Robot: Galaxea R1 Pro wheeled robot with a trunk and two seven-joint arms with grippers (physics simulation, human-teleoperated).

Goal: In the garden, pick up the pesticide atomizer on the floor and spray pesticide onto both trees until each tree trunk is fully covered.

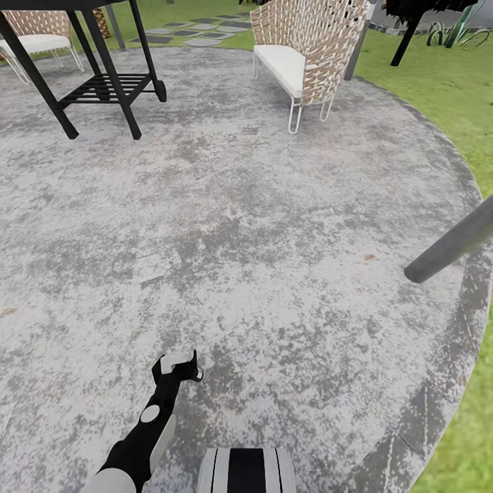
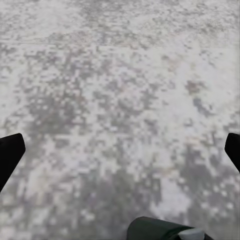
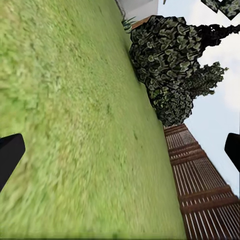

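A round patio (image 1: 260, 219) of mottled grey stone takes up most of the head view, with green lawn (image 1: 438, 89) curving round its right edge and far side. At the far left stands a black metal-framed cart (image 1: 96, 75) with a slatted lower shelf, and behind it part of a woven chair (image 1: 38, 34) with a white cushion. At the far centre stands a woven wicker armchair (image 1: 308, 48) with a white seat cushion and thin white legs. Flat stepping stones (image 1: 198, 31) lead away across the grass beyond it. A grey pole (image 1: 455, 243) slants in from the right edge above the patio.

Near the bottom of the head view the left arm reaches forward over the stone, ending in the left gripper (image 1: 179, 366). A pale grey block sits between its black fingers there, though that view does not settle whether they close on it. In the left wrist view the two black fingertips (image 2: 11, 155) stand wide apart at either edge over bare stone, and a dark rounded shape with a pale grey part, which may be the pesticide atomizer (image 2: 165, 231), shows close in between them at the camera's end.

In the right wrist view the right gripper's (image 3: 120, 155) fingertips are likewise spread wide, nothing between them, facing lawn, a dark leafy tree (image 3: 175, 60), a brown slatted fence (image 3: 200, 185) and pale sky.
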